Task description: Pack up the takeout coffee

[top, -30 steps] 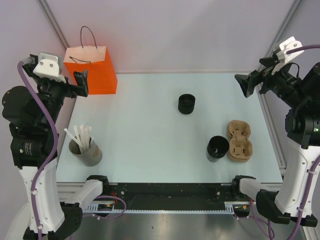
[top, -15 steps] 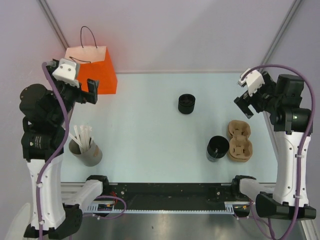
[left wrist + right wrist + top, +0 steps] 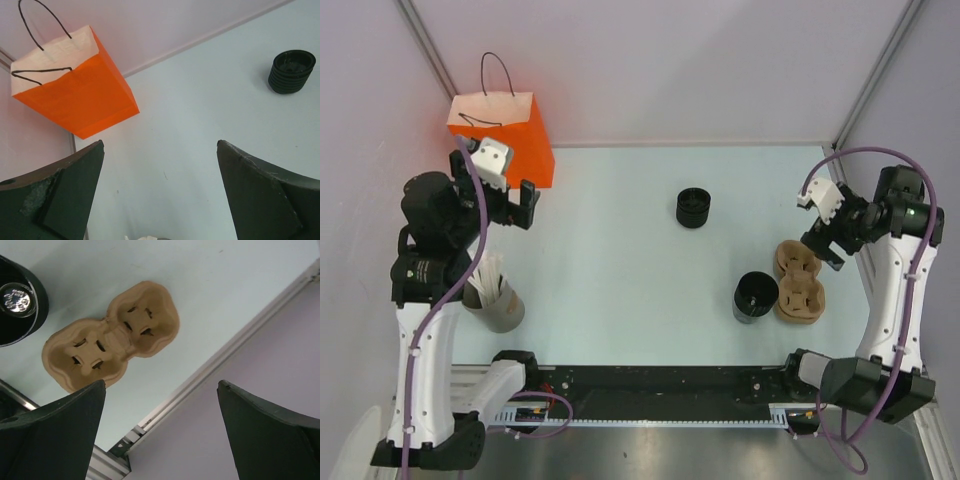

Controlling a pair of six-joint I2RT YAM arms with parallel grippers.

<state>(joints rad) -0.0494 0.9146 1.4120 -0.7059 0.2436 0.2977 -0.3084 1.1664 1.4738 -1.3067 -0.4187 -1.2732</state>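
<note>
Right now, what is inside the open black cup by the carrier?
A small shiny silvery object lies in the open black cup; the rest is too dark.

Top camera overlooks table [image 3: 620, 300]; 2 wrist views closer

Orange paper bag [image 3: 502, 140] with black cord handles, upright at the upper left of the pale desk [image 3: 620, 230]. Grey cup of white straws [image 3: 498, 305] at lower left. Open wide black cup [image 3: 756, 296] at lower right, just beside a brown pulp cup carrier [image 3: 800, 283].

Stack of black cup lids, open side up, mid-table, far side.
</note>
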